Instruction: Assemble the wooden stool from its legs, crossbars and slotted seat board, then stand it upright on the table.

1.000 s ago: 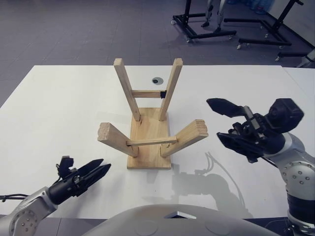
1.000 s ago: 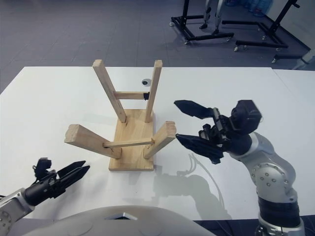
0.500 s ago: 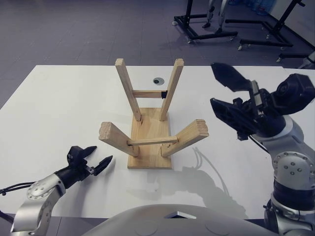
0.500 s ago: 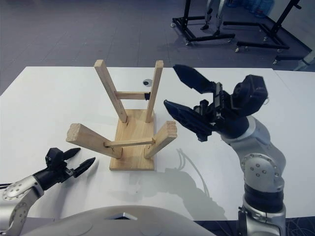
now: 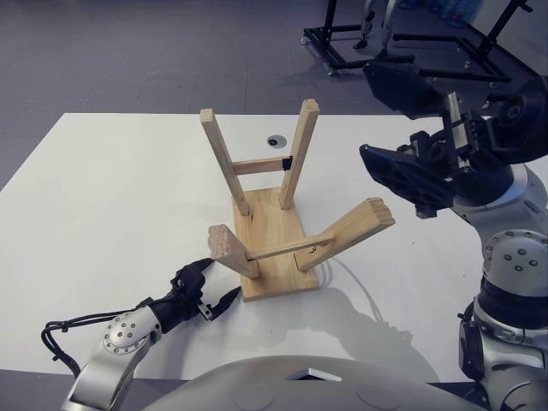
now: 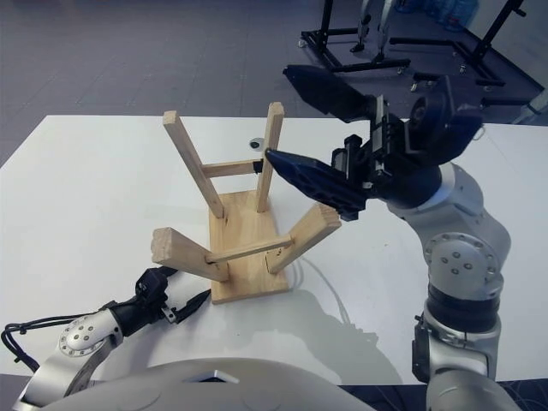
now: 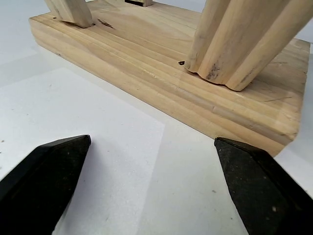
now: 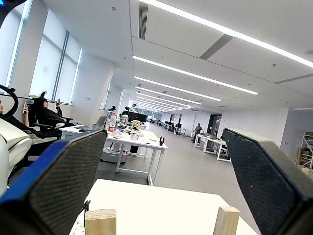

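On the white worktop [image 5: 103, 171], the pale wooden stool [image 5: 295, 154] sits inverted on its seat board [image 5: 272, 224], legs up. The right pincer [image 5: 366, 111] gapes wide above its right side. The left pincer [image 7: 152, 142], also wide, faces the board's near edge. Best to grip squarely before tipping it over.

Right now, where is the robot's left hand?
In the head view the left hand is low on the robot's left, open, close to the white table and just short of the near corner of the seat board.
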`<action>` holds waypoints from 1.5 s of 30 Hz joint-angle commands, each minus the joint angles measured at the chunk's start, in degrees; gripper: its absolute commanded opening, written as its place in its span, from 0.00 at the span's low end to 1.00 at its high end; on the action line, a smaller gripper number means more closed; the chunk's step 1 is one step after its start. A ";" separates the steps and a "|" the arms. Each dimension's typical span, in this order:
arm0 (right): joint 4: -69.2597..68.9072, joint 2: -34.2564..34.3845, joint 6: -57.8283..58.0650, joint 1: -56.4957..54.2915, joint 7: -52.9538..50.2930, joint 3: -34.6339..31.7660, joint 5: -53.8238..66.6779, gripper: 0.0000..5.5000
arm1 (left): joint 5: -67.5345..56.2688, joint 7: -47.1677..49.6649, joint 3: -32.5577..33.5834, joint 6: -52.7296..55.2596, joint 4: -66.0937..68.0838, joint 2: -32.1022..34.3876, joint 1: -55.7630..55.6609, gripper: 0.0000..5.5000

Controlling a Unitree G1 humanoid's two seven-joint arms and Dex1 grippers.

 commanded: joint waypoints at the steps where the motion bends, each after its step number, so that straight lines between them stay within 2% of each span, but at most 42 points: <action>1: 2.07 -1.75 -0.16 -2.89 0.21 -2.67 -0.59 0.80 | 1.66 -2.51 -5.36 7.82 6.50 -0.42 -1.46 0.85; 8: 4.65 -3.62 -1.81 -6.28 1.90 -4.47 -4.08 0.80 | 2.03 -2.30 -7.16 6.62 17.84 -6.50 -13.66 0.85; 14: 2.04 -2.26 -6.21 -5.27 0.01 -1.11 -14.74 0.80 | 3.20 -0.12 -6.93 4.90 26.56 -11.94 -21.77 0.85; 20: 3.94 -0.60 -23.35 1.94 -1.25 5.07 -40.56 0.80 | 2.73 3.02 -5.02 3.74 26.36 -14.72 -20.45 0.85; 24: 4.55 1.67 -31.32 6.17 -8.28 5.55 -53.75 0.80 | 1.32 5.09 -2.58 3.30 24.30 -15.38 -17.59 0.85; 32: 8.83 0.35 -46.29 16.49 -13.34 4.18 -68.31 0.80 | 0.27 7.00 -0.42 4.36 18.77 -15.71 -13.47 0.85; 36: 11.73 0.23 -48.68 17.59 -16.61 3.49 -73.59 0.80 | -0.29 6.70 -0.38 5.44 18.02 -16.04 -13.22 0.85; 42: 11.58 -1.00 -47.74 22.26 -18.18 8.01 -86.48 0.80 | -1.00 5.80 -0.31 6.01 19.43 -16.37 -13.98 0.85; 45: 11.37 -1.16 -45.53 23.88 -17.90 10.03 -88.95 0.80 | -0.71 5.13 -0.48 5.37 21.42 -16.20 -14.29 0.85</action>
